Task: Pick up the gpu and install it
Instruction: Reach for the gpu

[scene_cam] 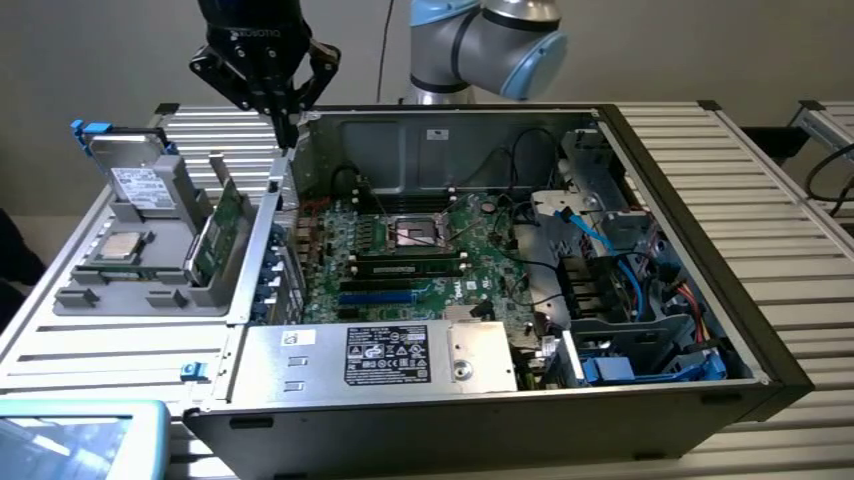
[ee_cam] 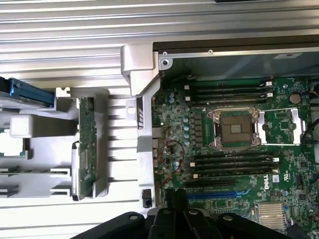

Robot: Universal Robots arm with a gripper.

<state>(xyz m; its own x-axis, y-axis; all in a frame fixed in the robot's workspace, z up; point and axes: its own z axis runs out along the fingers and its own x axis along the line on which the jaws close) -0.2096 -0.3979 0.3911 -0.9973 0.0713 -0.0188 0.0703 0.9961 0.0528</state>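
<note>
Gripper (scene_cam: 283,132) up high in the exterior view, hanging above the far corner of the open computer case (scene_cam: 467,430) on that view's left, fingers drawn together to a narrow tip with nothing between them. Further to the left, the gpu (scene_cam: 230,228) stands on edge in a slot of the grey holder (scene_cam: 134,298), which also carries the hard drive (scene_cam: 138,185); gpu and gripper are apart. Wrist view now: the gripper (ee_cam: 174,199) is pinched close and empty, poised over the motherboard (ee_cam: 239,164) just inside the case wall. The gpu (ee_cam: 87,144) sits edge-up in its grey holder on the other side of that wall.
</note>
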